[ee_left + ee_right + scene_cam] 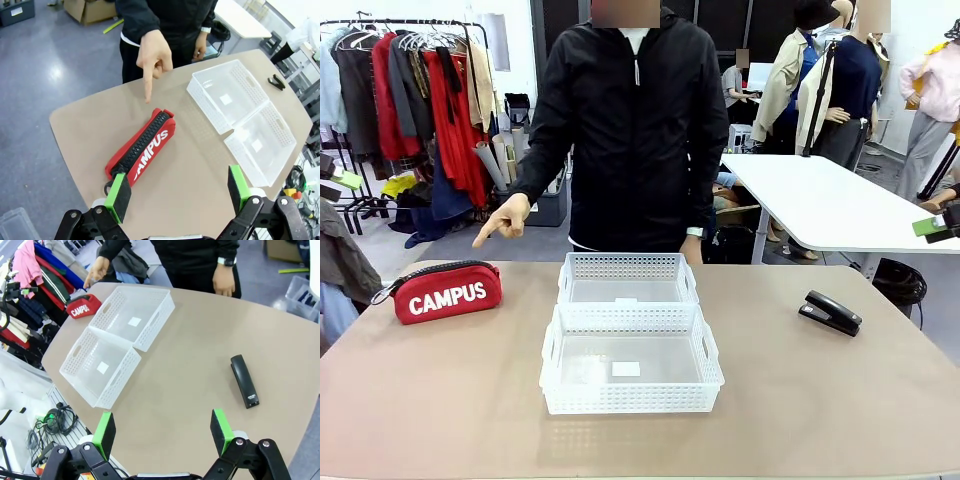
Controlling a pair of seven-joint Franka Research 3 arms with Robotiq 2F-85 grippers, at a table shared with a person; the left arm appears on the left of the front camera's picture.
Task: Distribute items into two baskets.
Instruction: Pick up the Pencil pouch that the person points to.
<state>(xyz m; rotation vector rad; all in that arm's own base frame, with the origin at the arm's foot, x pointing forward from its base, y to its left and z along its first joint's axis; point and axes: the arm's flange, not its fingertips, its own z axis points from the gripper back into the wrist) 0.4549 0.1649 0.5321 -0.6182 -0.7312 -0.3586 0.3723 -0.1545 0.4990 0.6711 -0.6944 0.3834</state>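
Left wrist view: our left gripper [177, 175], spread apart, hangs short of the pouch [145, 147] beside the baskets [207, 107]; soft and light, we'd pinch across its middle.

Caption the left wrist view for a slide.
Person's hand points down at red soft CAMPUS zip pouch lying ahead of open left gripper.

You see tan table [440, 400], round corners. Two white baskets sit in middle, one behind other, touching: far basket [625, 266] near person's edge, near basket [630, 398] toward robot. Look to robot's left, far side: red pouch [448, 292] lies flat, zip on top, "CAMPUS" facing robot. Look right: black stapler [831, 312] lies flat, well apart from baskets.
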